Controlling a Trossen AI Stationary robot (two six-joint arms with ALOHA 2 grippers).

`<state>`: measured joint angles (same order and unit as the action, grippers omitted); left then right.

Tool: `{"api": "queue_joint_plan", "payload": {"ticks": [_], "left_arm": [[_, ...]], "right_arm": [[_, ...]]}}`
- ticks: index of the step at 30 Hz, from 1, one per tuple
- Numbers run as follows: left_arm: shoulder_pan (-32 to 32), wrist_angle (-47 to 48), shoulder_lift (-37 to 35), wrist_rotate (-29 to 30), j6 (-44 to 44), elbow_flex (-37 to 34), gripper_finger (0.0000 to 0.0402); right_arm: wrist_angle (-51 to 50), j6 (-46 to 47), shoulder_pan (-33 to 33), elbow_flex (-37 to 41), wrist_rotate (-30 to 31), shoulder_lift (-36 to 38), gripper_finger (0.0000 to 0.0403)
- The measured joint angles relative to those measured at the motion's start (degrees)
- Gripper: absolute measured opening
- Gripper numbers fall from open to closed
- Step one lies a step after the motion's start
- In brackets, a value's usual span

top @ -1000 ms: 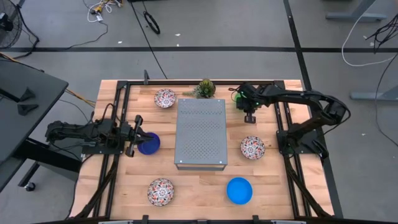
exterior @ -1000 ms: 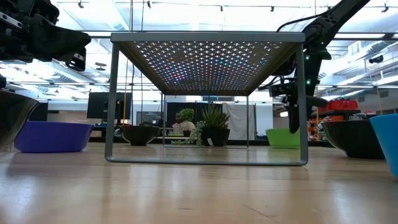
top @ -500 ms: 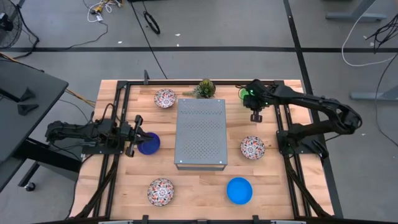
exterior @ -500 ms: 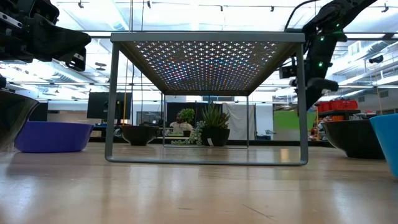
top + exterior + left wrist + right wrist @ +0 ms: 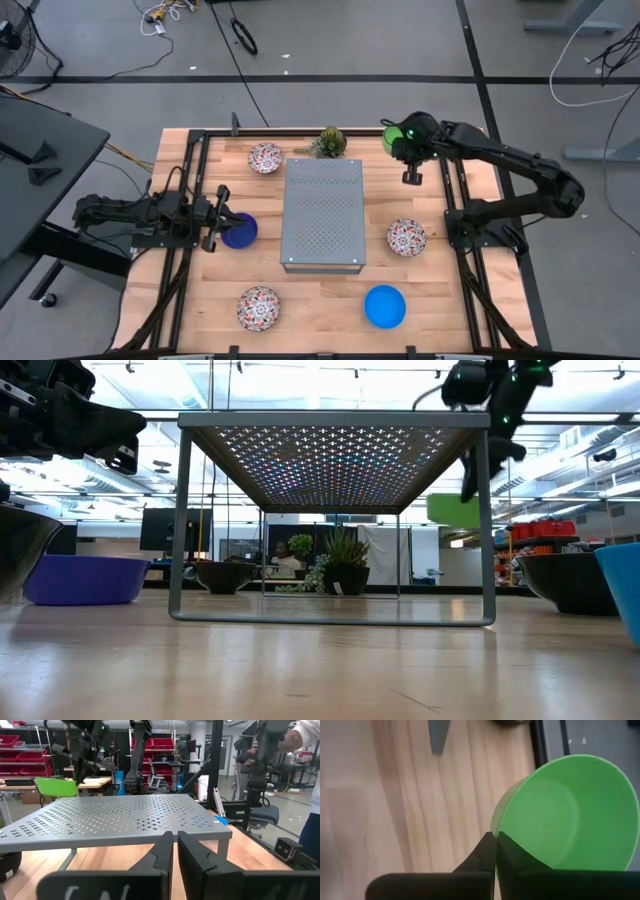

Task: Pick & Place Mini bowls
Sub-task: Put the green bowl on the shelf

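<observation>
my right hand [image 5: 494, 839] is clamped shut on the rim of the bright green bowl [image 5: 570, 815], held clear above the desk [image 5: 320, 300] at its far right corner, beside the grey perforated box [image 5: 322, 213]. my left hand [image 5: 218, 219] hovers above the desk's left edge, fingers nearly closed with nothing between them, just beside the dark blue bowl [image 5: 241, 231].
</observation>
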<state>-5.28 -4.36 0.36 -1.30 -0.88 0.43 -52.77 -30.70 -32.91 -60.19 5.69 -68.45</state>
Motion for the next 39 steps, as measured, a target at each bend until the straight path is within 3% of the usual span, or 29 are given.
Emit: {"api": "queue_joint_plan", "payload": {"ticks": [18,39], "left_arm": [[0.0,0.0,0.0,0.02,0.02,0.0,0.003],[0.0,0.01,-0.01,0.01,0.02,0.0,0.003]], "right_arm": [[-6.12,0.28,13.87,-15.24,6.43,-0.02,0.0],[-7.1,-4.35,31.01,-16.8,5.29,-2.77,0.0]]}}
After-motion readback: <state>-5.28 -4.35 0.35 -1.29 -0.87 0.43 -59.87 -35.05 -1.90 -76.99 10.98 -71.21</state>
